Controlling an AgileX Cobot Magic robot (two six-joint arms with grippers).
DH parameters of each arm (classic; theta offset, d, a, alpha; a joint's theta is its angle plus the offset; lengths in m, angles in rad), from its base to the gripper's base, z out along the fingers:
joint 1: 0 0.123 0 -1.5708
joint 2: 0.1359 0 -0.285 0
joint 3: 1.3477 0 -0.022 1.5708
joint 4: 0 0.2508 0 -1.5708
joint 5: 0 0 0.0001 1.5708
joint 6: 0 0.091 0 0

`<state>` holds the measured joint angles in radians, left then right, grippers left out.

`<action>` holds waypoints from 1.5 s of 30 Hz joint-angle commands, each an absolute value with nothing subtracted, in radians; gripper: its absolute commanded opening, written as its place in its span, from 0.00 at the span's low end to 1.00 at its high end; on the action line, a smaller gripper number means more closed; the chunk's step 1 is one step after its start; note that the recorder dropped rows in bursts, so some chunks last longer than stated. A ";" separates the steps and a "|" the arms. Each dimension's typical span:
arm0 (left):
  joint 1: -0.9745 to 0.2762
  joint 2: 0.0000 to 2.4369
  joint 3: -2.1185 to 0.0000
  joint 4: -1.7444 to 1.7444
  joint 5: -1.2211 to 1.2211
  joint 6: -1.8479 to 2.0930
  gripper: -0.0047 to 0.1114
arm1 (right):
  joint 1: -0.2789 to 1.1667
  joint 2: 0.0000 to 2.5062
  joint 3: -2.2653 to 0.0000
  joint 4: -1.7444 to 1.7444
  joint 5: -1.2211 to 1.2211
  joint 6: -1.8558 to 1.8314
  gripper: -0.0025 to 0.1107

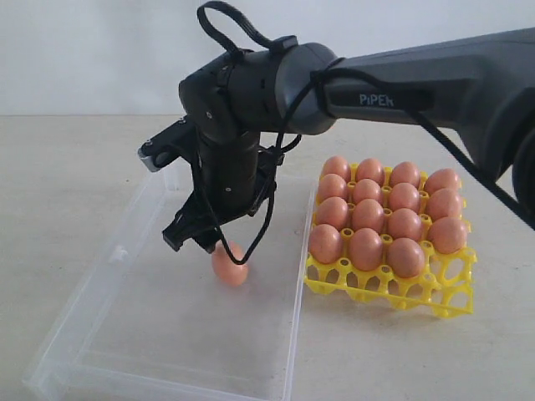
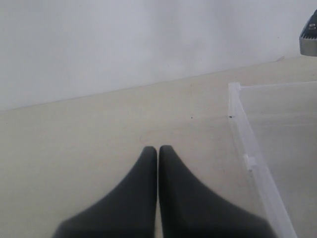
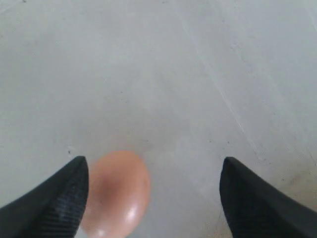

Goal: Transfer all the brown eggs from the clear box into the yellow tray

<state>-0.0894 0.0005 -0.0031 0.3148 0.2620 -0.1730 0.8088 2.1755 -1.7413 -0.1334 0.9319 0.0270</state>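
Note:
One brown egg (image 1: 230,266) lies alone on the floor of the clear box (image 1: 167,342). My right gripper (image 1: 196,242) reaches across into the box and hangs just above the egg, jaws wide open. In the right wrist view the egg (image 3: 116,193) sits between the fingers, close beside one fingertip (image 3: 74,178) and well apart from the other. The yellow tray (image 1: 376,288) stands right of the box, with several brown eggs (image 1: 368,215) in its cups. My left gripper (image 2: 157,148) is shut and empty, held well above bare table beside the box's corner (image 2: 233,89).
The dark right arm (image 1: 401,83) spans from the upper right over the tray's far side. A pale wall rises behind the table. The box's near rim (image 1: 50,380) lies close to the front edge of the view.

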 commanded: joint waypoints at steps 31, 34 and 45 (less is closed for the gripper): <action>-0.091 0.000 0.000 0.311 0.254 -0.180 0.05 | 0.807 2.254 -1.758 0.046 0.947 -0.018 0.04; -0.091 0.000 0.000 0.311 0.254 -0.180 0.05 | 0.807 2.232 -1.758 0.048 0.946 -0.116 0.16; -0.091 0.000 0.000 0.311 0.255 -0.180 0.05 | 0.807 2.213 -1.758 0.048 0.986 -0.168 0.72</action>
<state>-0.0894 0.0005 -0.0031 0.3148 0.2620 -0.1730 0.8088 2.2330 -1.7529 0.0536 0.9509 -0.1567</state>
